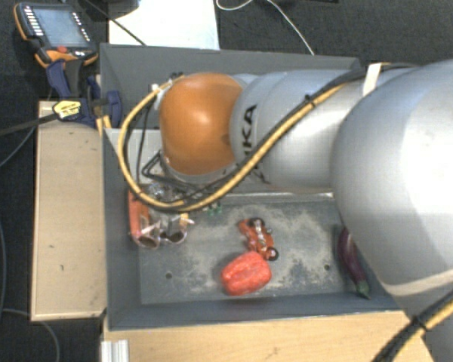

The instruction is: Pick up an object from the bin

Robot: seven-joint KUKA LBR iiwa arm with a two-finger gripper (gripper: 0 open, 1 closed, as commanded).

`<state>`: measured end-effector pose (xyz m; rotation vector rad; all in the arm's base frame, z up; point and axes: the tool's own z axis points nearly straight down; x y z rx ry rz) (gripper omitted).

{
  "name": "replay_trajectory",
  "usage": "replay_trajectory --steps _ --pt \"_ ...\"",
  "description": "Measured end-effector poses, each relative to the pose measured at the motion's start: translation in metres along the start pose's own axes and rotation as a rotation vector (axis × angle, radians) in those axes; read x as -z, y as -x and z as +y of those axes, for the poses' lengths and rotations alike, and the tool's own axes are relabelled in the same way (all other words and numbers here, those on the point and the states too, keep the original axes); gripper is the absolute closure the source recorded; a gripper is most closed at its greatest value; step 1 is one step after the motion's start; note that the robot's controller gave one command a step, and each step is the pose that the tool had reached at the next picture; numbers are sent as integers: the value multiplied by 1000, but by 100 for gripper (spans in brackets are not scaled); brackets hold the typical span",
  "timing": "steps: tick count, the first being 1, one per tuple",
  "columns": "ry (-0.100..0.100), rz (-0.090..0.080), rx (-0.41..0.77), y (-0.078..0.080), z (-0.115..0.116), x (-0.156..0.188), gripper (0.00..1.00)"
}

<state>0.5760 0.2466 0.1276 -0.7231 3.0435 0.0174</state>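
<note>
The gripper (164, 231) is low in the bin's (309, 236) left end, close to the floor. Just at its left side, against the left wall, an orange-red oblong thing (138, 219) lies lengthwise along that wall. It is the nearest thing to the gripper and looks to touch it or nearly so. Whether it is grasped, and whether the gripper is spread or closed, cannot be told, as the wrist hides most of it from above. The arm (302, 134) comes in from the right and crosses the bin's far half. Its orange cover (200, 123) sits right above the gripper, and a yellow-and-black cable (128, 138) loops round the cover's left side. On the floor to the right lie a small red toy car (257, 236) and, nearer the front wall, a red lump (247, 274), both well apart from the gripper. A purple thing (351, 259) lies at the right end, partly under the arm.
</note>
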Motion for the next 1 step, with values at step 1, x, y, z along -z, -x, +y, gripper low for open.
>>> replay_trajectory --steps 1 --pt "-1 -7 0 2 0 28 100"
